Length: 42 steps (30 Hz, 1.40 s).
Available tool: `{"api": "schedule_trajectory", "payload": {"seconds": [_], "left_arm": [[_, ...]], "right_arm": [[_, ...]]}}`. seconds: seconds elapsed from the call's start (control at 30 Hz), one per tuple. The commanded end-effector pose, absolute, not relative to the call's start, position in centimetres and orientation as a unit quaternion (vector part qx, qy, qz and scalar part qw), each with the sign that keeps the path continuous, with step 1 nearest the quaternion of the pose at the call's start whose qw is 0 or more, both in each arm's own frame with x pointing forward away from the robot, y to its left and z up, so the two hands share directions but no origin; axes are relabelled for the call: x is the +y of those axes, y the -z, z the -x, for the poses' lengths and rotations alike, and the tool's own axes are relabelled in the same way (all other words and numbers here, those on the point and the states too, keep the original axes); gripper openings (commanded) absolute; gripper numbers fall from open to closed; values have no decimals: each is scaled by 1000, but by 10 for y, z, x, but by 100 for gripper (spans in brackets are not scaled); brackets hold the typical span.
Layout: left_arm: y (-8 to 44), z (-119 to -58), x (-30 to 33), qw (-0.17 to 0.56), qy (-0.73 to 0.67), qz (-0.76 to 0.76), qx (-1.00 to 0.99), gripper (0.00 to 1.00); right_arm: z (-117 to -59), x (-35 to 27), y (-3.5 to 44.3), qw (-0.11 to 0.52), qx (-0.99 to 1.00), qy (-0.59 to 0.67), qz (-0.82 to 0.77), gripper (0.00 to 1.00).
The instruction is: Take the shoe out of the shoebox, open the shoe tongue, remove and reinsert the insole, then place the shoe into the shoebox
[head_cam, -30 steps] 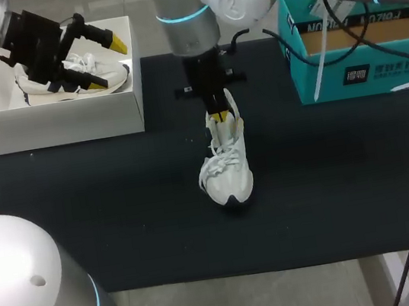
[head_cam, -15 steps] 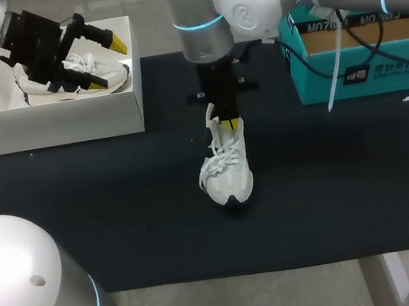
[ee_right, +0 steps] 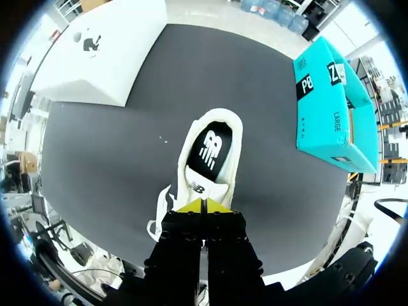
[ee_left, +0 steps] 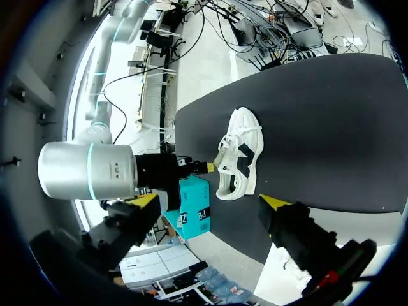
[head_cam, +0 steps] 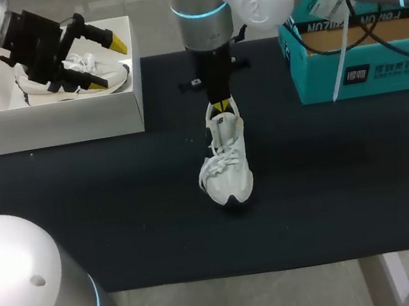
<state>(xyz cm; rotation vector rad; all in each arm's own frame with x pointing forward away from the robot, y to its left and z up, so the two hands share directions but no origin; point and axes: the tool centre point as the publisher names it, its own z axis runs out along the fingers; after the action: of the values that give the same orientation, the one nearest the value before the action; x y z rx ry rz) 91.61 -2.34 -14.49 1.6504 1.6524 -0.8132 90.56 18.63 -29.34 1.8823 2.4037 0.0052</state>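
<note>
A white shoe (head_cam: pixel 225 161) stands on the black mat (head_cam: pixel 121 211), toe towards me, and its dark insole (ee_right: pixel 209 150) shows in the opening. Straight above the opening hangs my right gripper (head_cam: pixel 220 107), shut. In the right wrist view its tips (ee_right: pixel 204 205) meet just over the tongue (ee_right: pixel 197 189), and nothing shows between them. My left gripper (head_cam: pixel 108 63) is open over the white shoebox (head_cam: pixel 60 117), which holds a second white shoe (head_cam: pixel 76 64). From the left wrist, the mat's shoe (ee_left: pixel 239 153) lies ahead of the spread left gripper (ee_left: pixel 210 207).
A teal box (head_cam: pixel 361 68) stands at the mat's back right, beside my right arm; it also appears beside the shoe as the teal box (ee_right: pixel 325 108). The white shoebox (ee_right: pixel 95 64) sits at the mat's back left corner.
My right gripper has risen a little from the shoe's opening and shifted towards the heel. The white flap that stood up beside it has settled. My left arm has kept still.
</note>
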Motion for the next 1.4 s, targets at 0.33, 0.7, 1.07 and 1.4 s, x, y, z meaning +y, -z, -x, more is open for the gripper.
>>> {"api": "schedule_trajectory", "payload": {"seconds": [0.33, 0.7, 1.07, 1.4], "left_arm": [[145, -916, -23, 327, 310, -631, 631, 100], [145, -916, -23, 327, 310, -631, 631, 100], [145, -916, -23, 327, 310, -631, 631, 100], [145, -916, -23, 327, 310, -631, 631, 100]], "right_arm": [[-901, 175, 291, 34, 839, -50, -540, 0], [-930, 177, 288, 52, 954, -26, -294, 0], [-950, 186, 290, 68, 990, -6, -120, 0], [-975, 160, 294, 98, 985, 10, -140, 65]]}}
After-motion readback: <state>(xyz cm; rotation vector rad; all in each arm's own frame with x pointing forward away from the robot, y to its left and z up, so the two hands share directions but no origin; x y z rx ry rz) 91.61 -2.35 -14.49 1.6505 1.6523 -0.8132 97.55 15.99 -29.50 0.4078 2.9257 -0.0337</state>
